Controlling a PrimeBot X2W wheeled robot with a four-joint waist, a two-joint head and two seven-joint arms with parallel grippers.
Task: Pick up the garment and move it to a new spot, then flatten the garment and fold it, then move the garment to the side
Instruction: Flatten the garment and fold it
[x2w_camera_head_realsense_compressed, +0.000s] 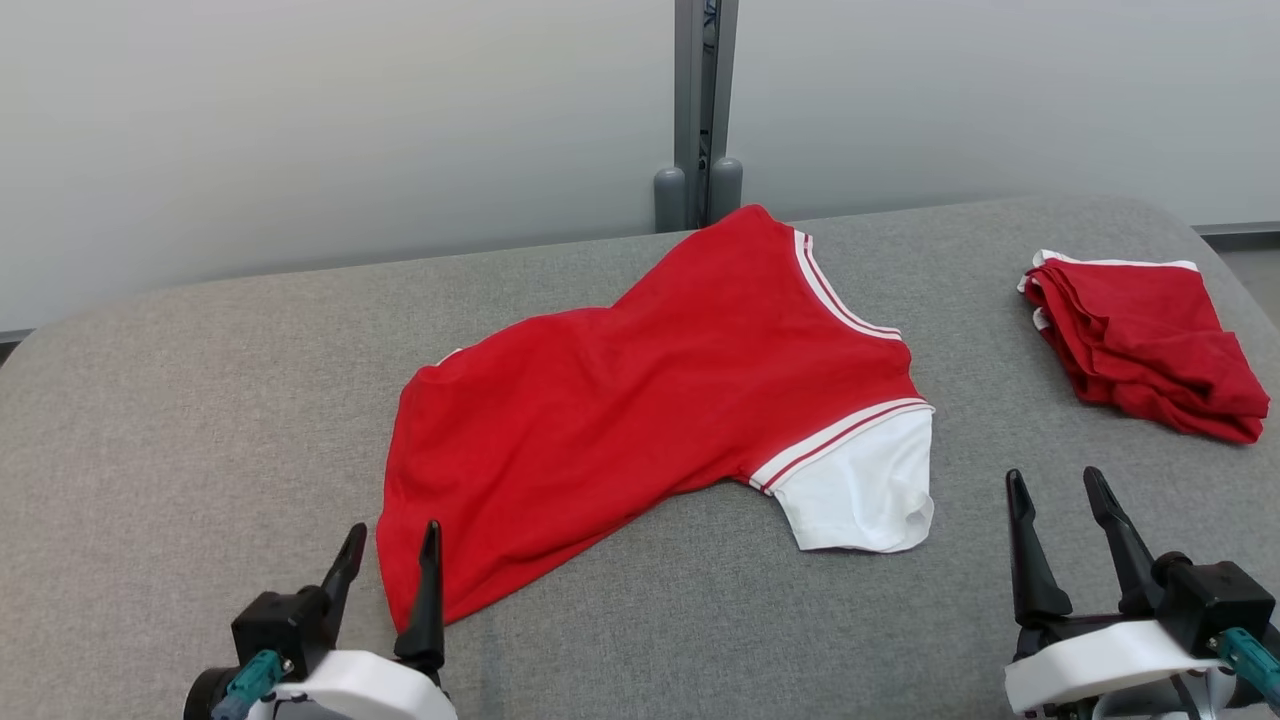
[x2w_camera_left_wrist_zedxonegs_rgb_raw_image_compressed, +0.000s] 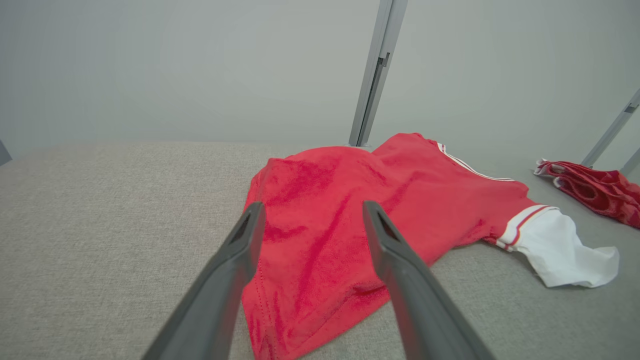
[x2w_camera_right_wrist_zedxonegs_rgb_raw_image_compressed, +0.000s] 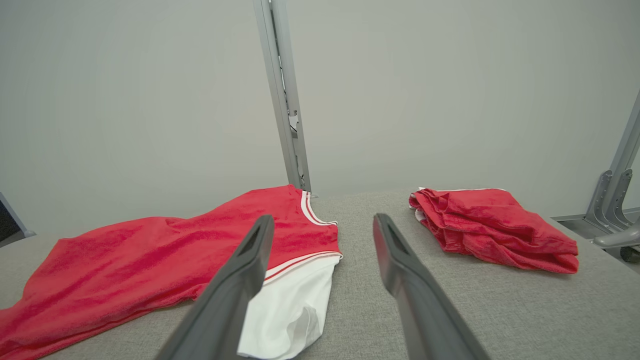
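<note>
A red T-shirt with a white sleeve and white-striped trim, the garment (x2w_camera_head_realsense_compressed: 640, 410) (x2w_camera_left_wrist_zedxonegs_rgb_raw_image_compressed: 340, 210) (x2w_camera_right_wrist_zedxonegs_rgb_raw_image_compressed: 150, 260), lies spread at a slant across the middle of the grey padded table (x2w_camera_head_realsense_compressed: 180, 420). Its hem corner sits near my left gripper (x2w_camera_head_realsense_compressed: 392, 540) (x2w_camera_left_wrist_zedxonegs_rgb_raw_image_compressed: 310, 212), which stands open just at that lower edge with nothing between its fingers. My right gripper (x2w_camera_head_realsense_compressed: 1055, 487) (x2w_camera_right_wrist_zedxonegs_rgb_raw_image_compressed: 322, 225) is open too, to the right of the white sleeve (x2w_camera_head_realsense_compressed: 860, 490) and apart from it.
A second red garment (x2w_camera_head_realsense_compressed: 1140, 345) (x2w_camera_right_wrist_zedxonegs_rgb_raw_image_compressed: 492, 225) lies folded in a pile at the table's right edge. A grey post (x2w_camera_head_realsense_compressed: 700, 110) rises behind the table against a pale wall. The table's far edge curves down at both sides.
</note>
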